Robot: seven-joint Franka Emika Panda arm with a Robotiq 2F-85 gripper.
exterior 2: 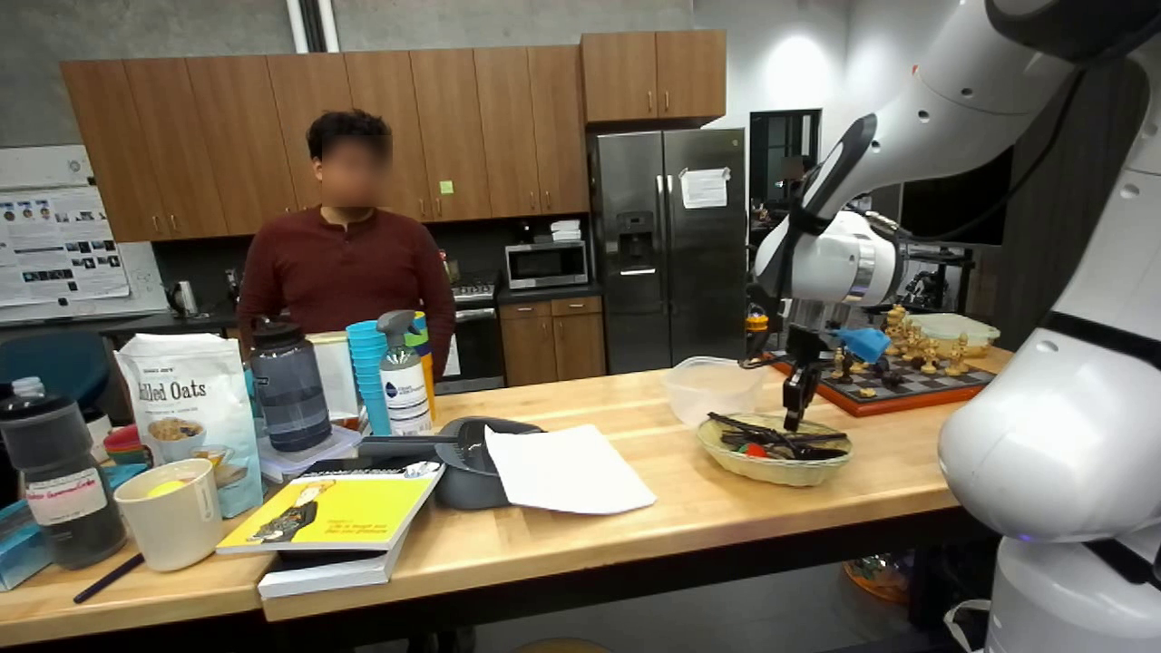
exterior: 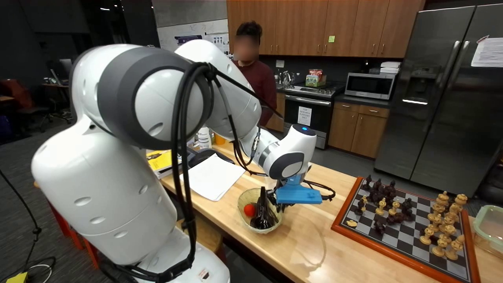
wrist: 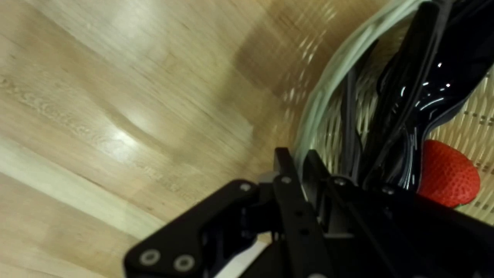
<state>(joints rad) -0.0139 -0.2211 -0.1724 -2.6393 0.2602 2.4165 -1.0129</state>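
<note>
1. The claw (wrist: 296, 154) is closed, gripping the basket (wrist: 318, 100) by its rim: in the wrist view one finger stands outside the wall, the other inside.
2. The basket sits on the surface (wrist: 115, 96), near one edge, with black utensils (wrist: 403, 96) and a strawberry (wrist: 449, 175) in it. Whether its base lies quite flat, I cannot tell.
3. Tipping looks the chief risk. The grip is at a single spot on the rim, so an upward pull would leave the far side unsupported, and the load could slide that way.
4. The strawberry looks loose and rounded; a tilt might roll it out.
5. Slipping is possible too: if the bite on the rim is shallow, the basket could twist between the fingers or drop.
6. Too hard a squeeze could bend or crack the weave.
7. Some utensils reach the rim near the inner finger; they could snag on the claw or fall out.
8. A tub (exterior 2: 712, 385) looks near the basket in an exterior view; a sideways swing could knock it.
9. A drag towards the surface's edge could tip the basket off.
</note>
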